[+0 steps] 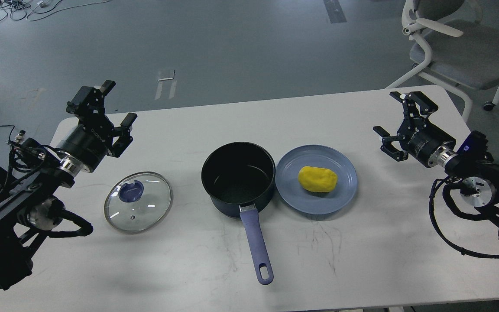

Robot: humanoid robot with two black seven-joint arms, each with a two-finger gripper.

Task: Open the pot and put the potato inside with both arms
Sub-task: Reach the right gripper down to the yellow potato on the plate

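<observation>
A dark blue pot (238, 177) stands open at the table's middle, its long blue handle (257, 247) pointing toward me. Its glass lid (138, 201) with a blue knob lies flat on the table to the pot's left. A yellow potato (317, 179) lies on a blue plate (345, 182) just right of the pot. My left gripper (117, 102) is open and empty, raised above the table's far left, behind the lid. My right gripper (388, 117) is open and empty, above the table's right side, apart from the plate.
The white table (362, 247) bears faint scuff marks in front of the plate. A grey office chair (453, 47) stands beyond the far right corner. Cables lie on the floor at the left.
</observation>
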